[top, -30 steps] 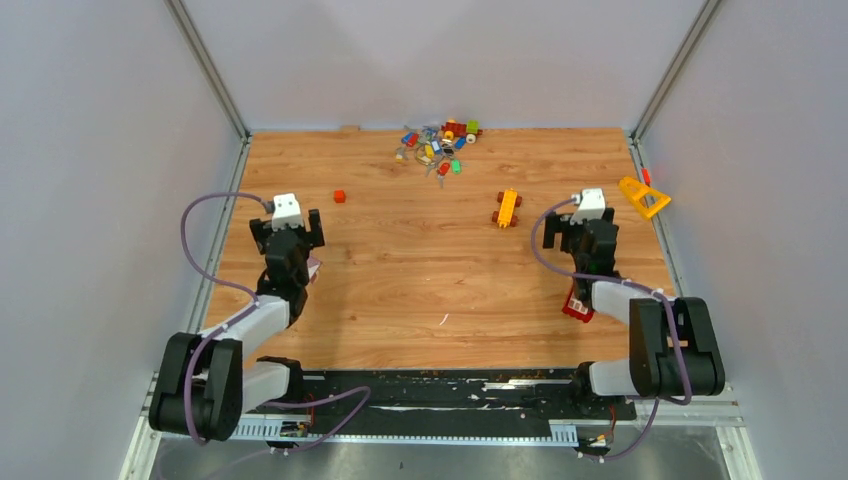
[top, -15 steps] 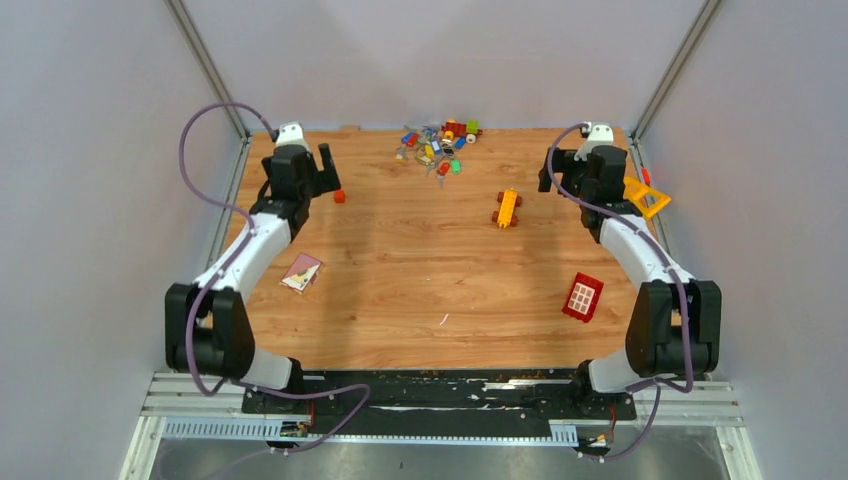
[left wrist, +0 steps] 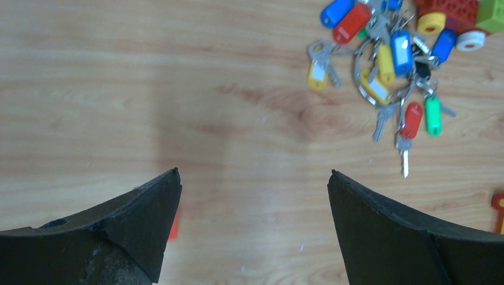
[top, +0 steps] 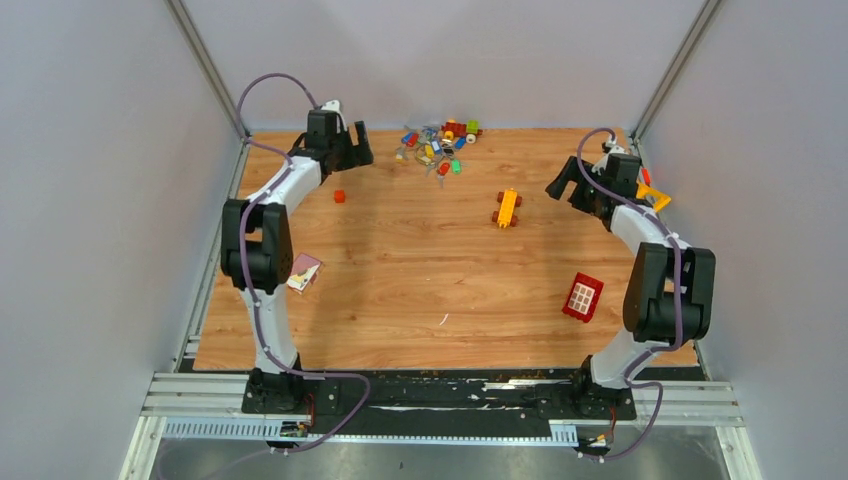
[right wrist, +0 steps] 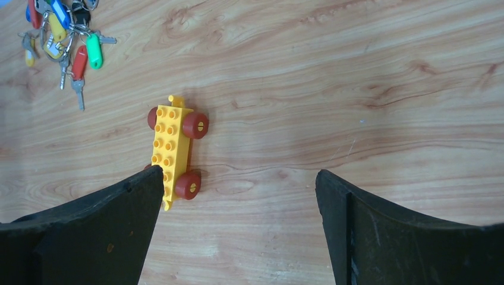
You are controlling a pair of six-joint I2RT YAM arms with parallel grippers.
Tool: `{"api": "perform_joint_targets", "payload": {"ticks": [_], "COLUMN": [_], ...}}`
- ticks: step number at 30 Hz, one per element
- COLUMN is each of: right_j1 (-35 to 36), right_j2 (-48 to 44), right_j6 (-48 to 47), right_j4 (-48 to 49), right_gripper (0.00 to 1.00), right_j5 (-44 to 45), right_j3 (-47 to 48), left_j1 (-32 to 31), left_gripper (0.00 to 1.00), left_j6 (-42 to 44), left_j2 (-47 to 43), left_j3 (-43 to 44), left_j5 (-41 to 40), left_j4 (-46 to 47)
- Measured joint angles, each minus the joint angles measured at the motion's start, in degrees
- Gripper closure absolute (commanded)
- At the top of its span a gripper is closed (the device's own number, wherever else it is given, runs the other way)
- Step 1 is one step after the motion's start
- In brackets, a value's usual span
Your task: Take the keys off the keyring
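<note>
Both arms have stretched forward since the earlier frames, toward the far edge of the light brown wooden counter. The left arm now reaches to the far left part. The left jaws stand wide apart and hold nothing, above bare wood just to the left of the keys, a heap of small metal keys with blue, red, yellow and green plastic tags. This heap lies near the far edge, about the middle of the counter. The thin silver wire keyring is inside it, partly covered by tags. Only bare wood separates the left jaws from the heap. Coloured toy bricks touch the heap on its far side. A small red brick lies close to the left jaws, on the near side.

The right arm is at the far right, and the right jaws are also wide apart, holding nothing. A yellow toy brick car with red wheels lies between them and the keys. A yellow triangular plastic piece is partly hidden behind the right arm. A red window brick and a small pink card lie nearer to the bases, well apart from the keys.
</note>
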Motion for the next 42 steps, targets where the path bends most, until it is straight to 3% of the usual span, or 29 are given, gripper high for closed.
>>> {"api": "perform_joint_targets", "payload": {"ticks": [12,17,23,31,42], "right_j1": [-0.13,-0.13,-0.13,-0.13,-0.13], "right_j2": [3.1,0.87,-4.15,-6.99,-6.99], "right_j6": [5.7,5.86,5.81,5.81,5.66], "right_j4": [5.03,5.49,5.55,5.62,5.18], "right_gripper": [0.13,0.15,0.2,0.3,0.35], "right_j5": [-7.76,-7.87,-7.32,-6.95,-6.58], "right_j3": [1.27,1.16,1.14,0.83,-0.11], "left_j1": [-2.91,-5.25,-7.48,-8.44,-8.13], "left_gripper": [0.0,0.05,0.17,0.51,1.0], "left_j6": [-3.52,-4.98,-7.67,-10.43,-12.74], "left_j2": [28.79,36.24,38.01,40.33,41.2], "left_j3": [31.58,40.02,42.01,44.02,44.04], "left_j5": [7.06,6.34,4.04,2.62,2.36], "left_j4": [1.05,0.76,1.11,2.84,2.93]}}
